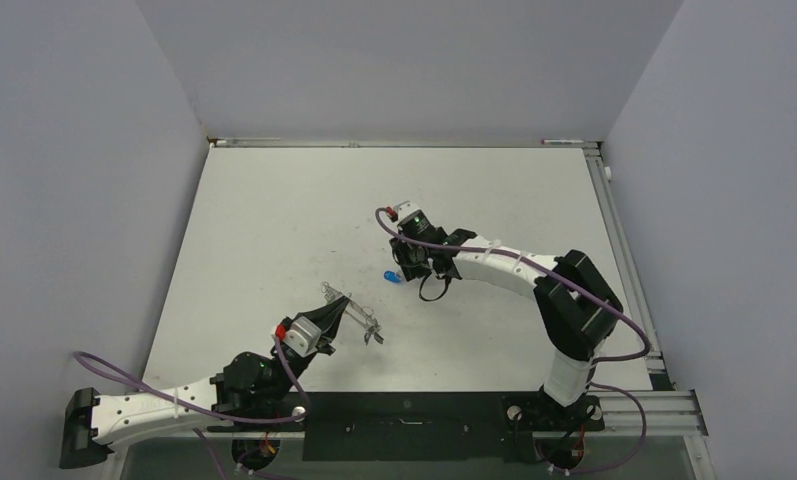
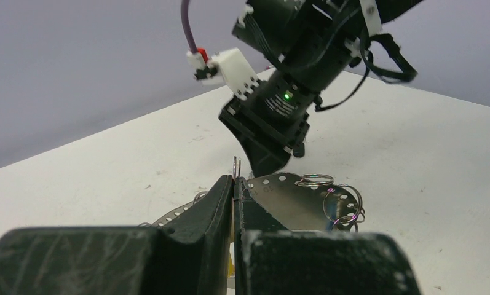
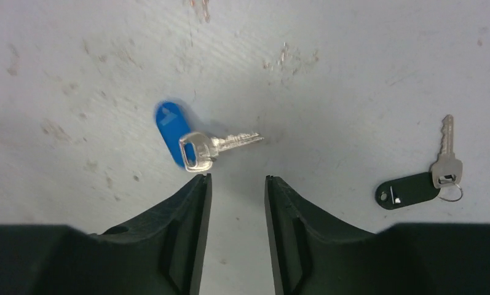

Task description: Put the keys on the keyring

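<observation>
On the table (image 1: 274,220): my two claws, two loose keys.
My left claw (image 2: 234,181) is pressed together on the keyring (image 2: 236,165) wire. My right claw (image 3: 238,179) is spread over the blue-tagged key (image 3: 196,144), which lies flat beside one fingertip. Closing now could shove it aside instead of pinching it.

Table (image 1: 274,220): white, flat top. Close view shows the surface (image 3: 328,61) scuffed, with grey marks and scratches. Lying directly on it: one blue-tagged key (image 1: 391,278) (image 3: 196,146), flat, about mid-table; one black-tagged key (image 3: 442,175), flat, with a small split ring at its head, apart from the blue one. Its left-right place cannot be told
</observation>
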`<state>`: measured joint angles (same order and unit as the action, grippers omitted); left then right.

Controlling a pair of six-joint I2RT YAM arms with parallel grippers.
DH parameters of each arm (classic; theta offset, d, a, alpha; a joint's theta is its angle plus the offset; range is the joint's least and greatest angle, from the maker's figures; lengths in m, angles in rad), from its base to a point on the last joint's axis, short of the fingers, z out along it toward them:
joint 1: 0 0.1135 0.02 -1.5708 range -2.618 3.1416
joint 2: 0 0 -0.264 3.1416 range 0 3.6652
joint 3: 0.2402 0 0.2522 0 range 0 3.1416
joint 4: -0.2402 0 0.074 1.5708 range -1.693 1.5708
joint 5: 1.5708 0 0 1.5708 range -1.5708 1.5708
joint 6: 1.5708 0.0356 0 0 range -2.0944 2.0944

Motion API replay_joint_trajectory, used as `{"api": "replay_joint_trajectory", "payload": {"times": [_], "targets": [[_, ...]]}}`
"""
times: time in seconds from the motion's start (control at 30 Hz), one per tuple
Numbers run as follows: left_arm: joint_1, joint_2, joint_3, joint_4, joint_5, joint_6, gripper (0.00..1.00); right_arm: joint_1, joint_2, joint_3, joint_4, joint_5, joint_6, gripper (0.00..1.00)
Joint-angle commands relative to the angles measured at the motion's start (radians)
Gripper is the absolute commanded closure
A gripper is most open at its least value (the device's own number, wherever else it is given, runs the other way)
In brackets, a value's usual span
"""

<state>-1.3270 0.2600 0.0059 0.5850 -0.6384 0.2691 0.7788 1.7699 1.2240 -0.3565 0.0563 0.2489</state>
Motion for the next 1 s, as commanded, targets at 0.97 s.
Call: {"api": "replay_joint_trajectory", "payload": {"times": [0.97], "targets": [[-0.001,-0.044,-0.055,0.018,-0.024,-0.01,1.0,-0.019,-0.064,-0.289,0.441,-0.201,0.128,0.66]]}}
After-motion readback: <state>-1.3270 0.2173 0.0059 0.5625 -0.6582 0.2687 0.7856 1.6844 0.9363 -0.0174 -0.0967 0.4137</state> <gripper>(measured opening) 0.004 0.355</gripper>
